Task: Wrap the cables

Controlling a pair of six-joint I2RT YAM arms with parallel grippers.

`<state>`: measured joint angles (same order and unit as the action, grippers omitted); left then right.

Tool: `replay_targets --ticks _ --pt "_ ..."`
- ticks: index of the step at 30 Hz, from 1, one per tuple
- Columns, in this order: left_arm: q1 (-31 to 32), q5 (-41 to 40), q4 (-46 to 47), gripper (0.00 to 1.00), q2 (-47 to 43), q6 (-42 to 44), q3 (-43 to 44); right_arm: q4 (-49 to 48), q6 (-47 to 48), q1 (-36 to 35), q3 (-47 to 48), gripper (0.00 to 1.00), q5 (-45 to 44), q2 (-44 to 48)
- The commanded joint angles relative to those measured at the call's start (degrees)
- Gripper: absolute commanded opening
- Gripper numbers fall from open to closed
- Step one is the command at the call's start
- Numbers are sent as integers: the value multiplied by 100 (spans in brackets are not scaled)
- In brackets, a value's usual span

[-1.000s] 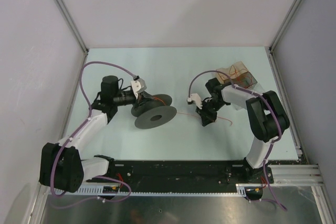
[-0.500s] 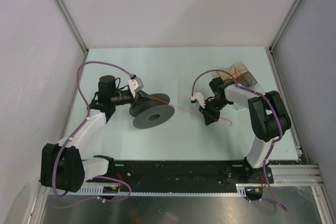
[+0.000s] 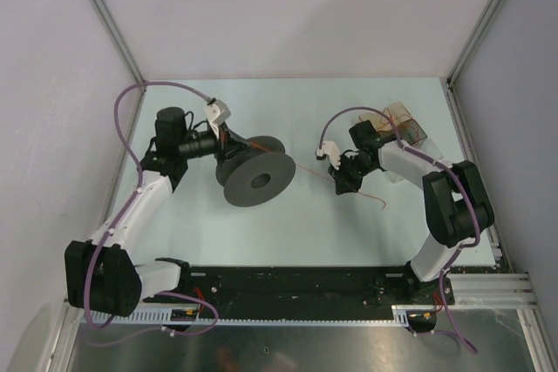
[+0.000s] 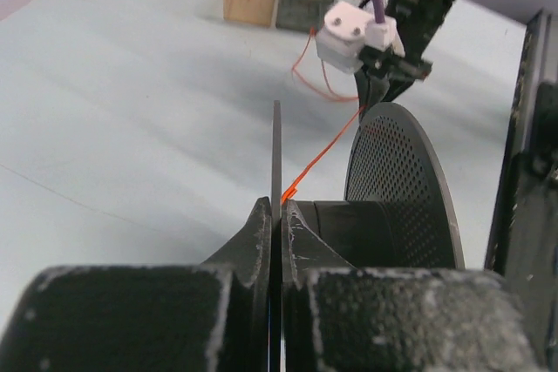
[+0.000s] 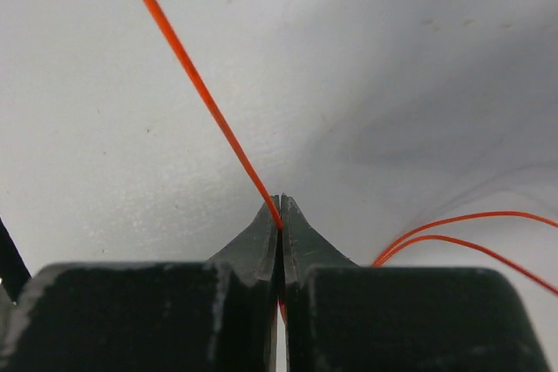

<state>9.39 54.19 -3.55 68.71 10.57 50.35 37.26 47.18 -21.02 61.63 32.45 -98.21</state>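
Cable [image 5: 201, 95]: thin orange wire; it goes in a straight line from the spool [image 3: 258, 179] to the right gripper [image 5: 281, 202]; a loose curl of it lies on the table [image 3: 288, 233] just beside that gripper
Right gripper: fingers pressed fully together; the cable is pinched between the tips
Left gripper [image 4: 276, 206]: closed with no gap on the thin rim of one spool flange; the cable begins just beside its tips
Spool: black, tilted; one flat face is turned upward
Box [image 3: 405, 124]: clear, at the far right of the table, behind the right arm; more orange wire inside
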Motion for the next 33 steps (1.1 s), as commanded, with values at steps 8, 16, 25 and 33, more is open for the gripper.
replay_targets --ticks 8,16,25,33 --pt "-450 -1705 1355 0 -181 -4256 1193 -1328 -1202 -122 4 0 362 1028" --pt "-612 -3594 656 0 8 -6514 1845 -2266 -1735 -889 92 3 216 1550" --pt "-316 -5053 -792 0 257 -6432 2467 -2540 -1243 -2071 766 1 -981 1621" --pt "-278 -5536 -1500 0 289 -6454 2446 -4511 -546 -2567 713 0 -3343 1942"
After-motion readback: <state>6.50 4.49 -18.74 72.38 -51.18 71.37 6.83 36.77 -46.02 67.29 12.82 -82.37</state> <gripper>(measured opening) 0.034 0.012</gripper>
